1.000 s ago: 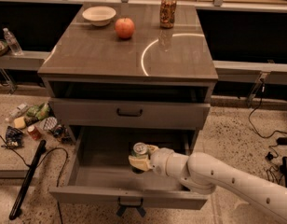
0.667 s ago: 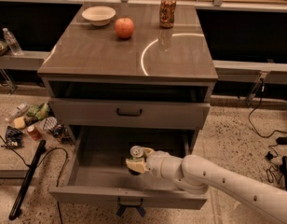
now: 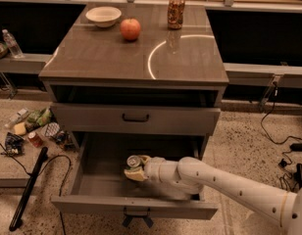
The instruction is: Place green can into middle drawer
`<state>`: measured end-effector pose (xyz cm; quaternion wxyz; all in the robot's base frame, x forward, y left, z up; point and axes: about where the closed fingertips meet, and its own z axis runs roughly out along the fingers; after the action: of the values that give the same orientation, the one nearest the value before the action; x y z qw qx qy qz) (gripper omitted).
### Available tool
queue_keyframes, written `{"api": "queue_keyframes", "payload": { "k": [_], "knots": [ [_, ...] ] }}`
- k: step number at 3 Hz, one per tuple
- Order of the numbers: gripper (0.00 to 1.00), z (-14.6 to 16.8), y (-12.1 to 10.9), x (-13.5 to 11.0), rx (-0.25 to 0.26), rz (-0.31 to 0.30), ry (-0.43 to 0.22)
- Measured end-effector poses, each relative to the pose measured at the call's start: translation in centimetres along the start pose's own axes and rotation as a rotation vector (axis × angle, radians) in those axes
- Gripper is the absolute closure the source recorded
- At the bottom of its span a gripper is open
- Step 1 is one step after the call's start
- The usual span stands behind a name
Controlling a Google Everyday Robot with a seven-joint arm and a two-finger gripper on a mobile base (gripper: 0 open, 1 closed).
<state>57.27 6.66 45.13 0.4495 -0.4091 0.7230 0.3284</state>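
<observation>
Jaws of the gripper (image 3: 134, 170) are closed on the green can (image 3: 133, 161), with the pale fingers (image 3: 136, 175) wrapped round its body so that little more than the silver lid shows. The can stands roughly upright, its long axis near vertical and the lid facing up. Whether its base touches the drawer floor cannot be told. It sits inside the open middle drawer (image 3: 136, 207), about midway between the left and right walls, closer to the far side than to the near front panel. The white arm (image 3: 224, 185) reaches in from the near right, over the drawer's right side. Above it is a shut drawer front (image 3: 136, 119) with a black bar handle. On the cabinet's top surface (image 3: 107, 58), a bowl (image 3: 103, 16), an apple (image 3: 130, 29) and an orange-brown can (image 3: 176, 6) stand at the far edge.
</observation>
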Motion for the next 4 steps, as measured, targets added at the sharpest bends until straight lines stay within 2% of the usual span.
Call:
{"api": "queue_keyframes", "payload": {
  "k": [1, 2, 3, 4],
  "knots": [
    [0.66, 2.2, 0.1, 1.1, -0.032, -0.049, 0.018],
    [0.43, 2.9, 0.1, 1.6, -0.033, -0.065, 0.022],
    [0.19, 2.3, 0.2, 2.0, -0.011, -0.037, 0.039],
    [0.0, 0.8, 0.4, 2.3, 0.012, 0.02, 0.058]
  ]
}}
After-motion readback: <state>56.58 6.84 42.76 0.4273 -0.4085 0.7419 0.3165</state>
